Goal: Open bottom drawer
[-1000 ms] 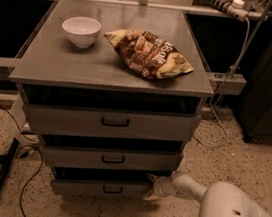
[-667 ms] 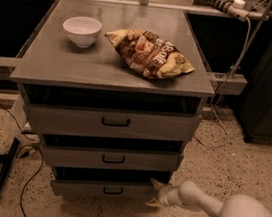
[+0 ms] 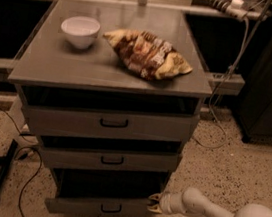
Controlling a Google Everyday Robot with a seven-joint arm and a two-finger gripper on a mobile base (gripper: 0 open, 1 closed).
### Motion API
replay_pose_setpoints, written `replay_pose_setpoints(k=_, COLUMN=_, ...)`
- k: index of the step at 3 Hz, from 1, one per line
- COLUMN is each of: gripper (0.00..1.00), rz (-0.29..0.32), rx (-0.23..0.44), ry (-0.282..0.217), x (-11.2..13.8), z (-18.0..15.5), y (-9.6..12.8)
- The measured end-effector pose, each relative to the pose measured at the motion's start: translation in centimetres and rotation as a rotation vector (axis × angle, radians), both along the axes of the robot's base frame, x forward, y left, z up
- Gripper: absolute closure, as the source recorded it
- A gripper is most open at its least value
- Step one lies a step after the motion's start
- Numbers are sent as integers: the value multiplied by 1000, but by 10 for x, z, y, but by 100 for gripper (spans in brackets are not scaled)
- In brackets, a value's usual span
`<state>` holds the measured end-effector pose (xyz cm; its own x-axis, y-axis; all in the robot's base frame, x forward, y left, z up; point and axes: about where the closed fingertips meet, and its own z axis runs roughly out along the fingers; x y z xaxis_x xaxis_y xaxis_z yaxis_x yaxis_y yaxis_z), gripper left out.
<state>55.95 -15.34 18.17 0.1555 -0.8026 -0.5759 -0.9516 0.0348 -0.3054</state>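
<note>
Bottom drawer (image 3: 77, 206): lowest of three grey fronts under the tabletop (image 3: 106, 71), down near the floor, nearest of the three. Looks partly open: front standing well forward of the middle drawer (image 3: 68, 159), with a deep dark gap behind and above it. Judged well along, then, though not fully out; hard to say how much travel is left on the runners. Remaining, by that judgement: a further pull toward the near side until the front stops.

Small black loop handle (image 3: 111, 208) at the centre of the front, free, nothing on it.

Hand (image 3: 155, 203): low on the right, at the right end of the bottom drawer's front, just at its upper corner, reaching in from the right on a pale arm (image 3: 198, 207). Touching the corner or merely beside it: cannot tell. How far open: hardly at all. Carrying nothing loose, as far as can be seen. Well apart from the loop handle, so any pulling here would seem to work on the drawer's edge, not the handle.

Up on the tabletop, untouched by all this: a white bowl (image 3: 80, 29) far left, a crumpled snack bag (image 3: 146, 54) just right of it. Top drawer (image 3: 64, 118) and middle drawer close to shut, each with a narrow dark slot above.
</note>
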Motion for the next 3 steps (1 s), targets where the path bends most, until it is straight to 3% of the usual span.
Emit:
replay_pose_setpoints(k=1, gripper=100, rz=0, rx=0, ry=0, x=-1, z=5, y=-2)
replay_pose_setpoints(k=3, gripper=58, rz=0, rx=0, ry=0, x=-1, z=5, y=-2)
